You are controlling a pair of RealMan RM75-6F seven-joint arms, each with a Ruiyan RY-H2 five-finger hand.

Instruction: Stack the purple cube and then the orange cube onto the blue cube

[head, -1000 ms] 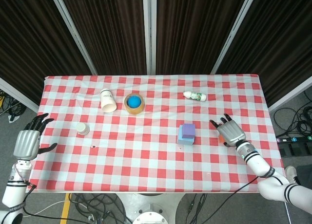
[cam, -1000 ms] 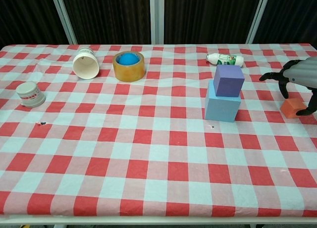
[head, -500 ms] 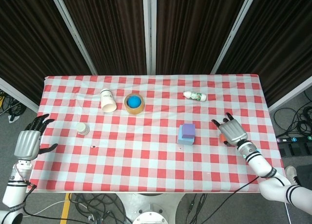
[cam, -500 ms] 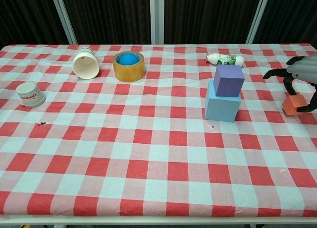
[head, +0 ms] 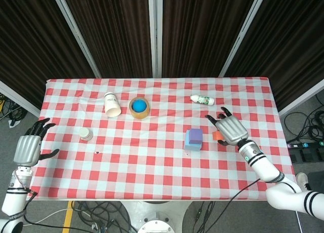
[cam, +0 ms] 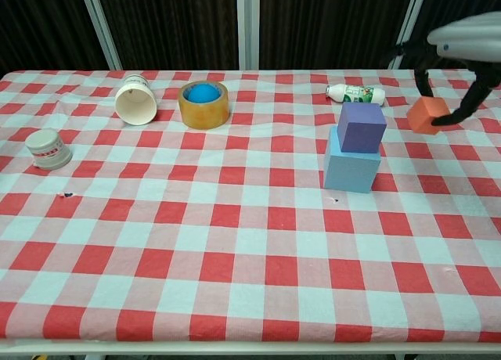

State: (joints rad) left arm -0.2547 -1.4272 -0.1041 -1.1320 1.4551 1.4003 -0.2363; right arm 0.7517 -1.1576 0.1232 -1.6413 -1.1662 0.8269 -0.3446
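Observation:
The purple cube (cam: 361, 126) (head: 195, 136) sits on top of the light blue cube (cam: 351, 169) (head: 191, 144) right of the table's middle. My right hand (cam: 462, 45) (head: 229, 129) holds the orange cube (cam: 426, 115) (head: 217, 136) in the air, just right of the stack and about level with the purple cube. In the head view the hand covers most of the orange cube. My left hand (head: 28, 148) hangs open off the table's left edge, holding nothing.
A white paper cup (cam: 136, 99) lies on its side at the back left, next to a tape roll (cam: 204, 104) with a blue ball inside. A small white jar (cam: 47, 149) stands at the left. A small bottle (cam: 355, 93) lies behind the stack.
My right hand closed on the orange cube, lifted it off the cloth and carried it left toward the stack. The left hand stayed put.

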